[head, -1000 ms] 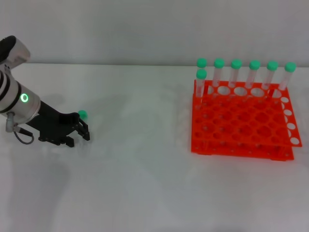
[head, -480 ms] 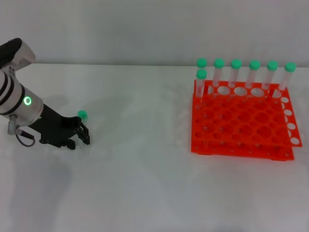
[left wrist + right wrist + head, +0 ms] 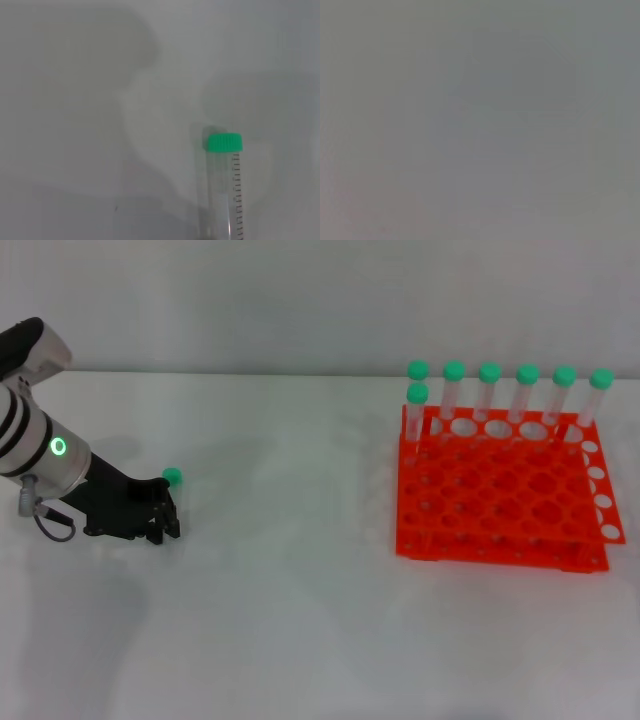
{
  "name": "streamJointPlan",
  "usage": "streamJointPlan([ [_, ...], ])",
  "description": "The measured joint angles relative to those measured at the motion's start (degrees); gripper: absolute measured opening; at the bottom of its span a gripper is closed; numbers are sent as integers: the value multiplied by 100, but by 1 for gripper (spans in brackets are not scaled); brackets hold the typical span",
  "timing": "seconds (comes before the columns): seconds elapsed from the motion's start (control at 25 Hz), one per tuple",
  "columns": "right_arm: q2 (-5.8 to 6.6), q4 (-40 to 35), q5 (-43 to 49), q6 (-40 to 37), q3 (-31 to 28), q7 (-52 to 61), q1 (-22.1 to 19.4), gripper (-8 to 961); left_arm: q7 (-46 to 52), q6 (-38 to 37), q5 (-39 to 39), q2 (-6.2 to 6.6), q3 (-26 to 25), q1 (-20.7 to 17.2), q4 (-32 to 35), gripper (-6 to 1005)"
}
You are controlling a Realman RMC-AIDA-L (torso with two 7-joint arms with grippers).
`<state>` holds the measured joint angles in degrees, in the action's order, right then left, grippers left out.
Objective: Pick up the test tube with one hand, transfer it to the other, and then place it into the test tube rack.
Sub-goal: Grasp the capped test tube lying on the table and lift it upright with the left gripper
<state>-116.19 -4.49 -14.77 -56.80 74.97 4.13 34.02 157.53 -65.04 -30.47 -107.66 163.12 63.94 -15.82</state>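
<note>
The left gripper (image 3: 165, 522) sits low on the table (image 3: 300, 590), jaws narrowed around the lying tube (image 3: 222, 190), apparently gripping it for lifting. The rack (image 3: 500, 490) waits well apart; the right gripper is unseen.

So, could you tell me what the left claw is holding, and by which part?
The left claw appears closed on the test tube's clear body, below its green cap.

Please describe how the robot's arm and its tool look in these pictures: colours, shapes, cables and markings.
Only the left arm shows in the head view: a silver-white cylinder with black bands, a small glowing green ring light and a black upper segment. A thin grey cable loops beneath it. The left tool is black and blocky, with claw-like fingers. The right arm is not in view.
</note>
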Motion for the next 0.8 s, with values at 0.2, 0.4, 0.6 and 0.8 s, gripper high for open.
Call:
streamJointPlan([
  [0.2, 0, 1, 0, -7, 0, 0, 0, 820, 104, 5, -5, 2, -2, -16, 34, 173],
  [0.4, 0, 0, 0, -9, 0, 0, 0, 820, 107, 8, -15, 0, -5, -62, 93, 175],
  [0.6, 0, 1, -2, -8, 0, 0, 0, 820, 100, 13, -20, 0, -7, -115, 121, 176],
  [0.8, 0, 1, -5, -8, 0, 23, -3, 820, 62, 43, -21, 1, -7, -139, 125, 179],
])
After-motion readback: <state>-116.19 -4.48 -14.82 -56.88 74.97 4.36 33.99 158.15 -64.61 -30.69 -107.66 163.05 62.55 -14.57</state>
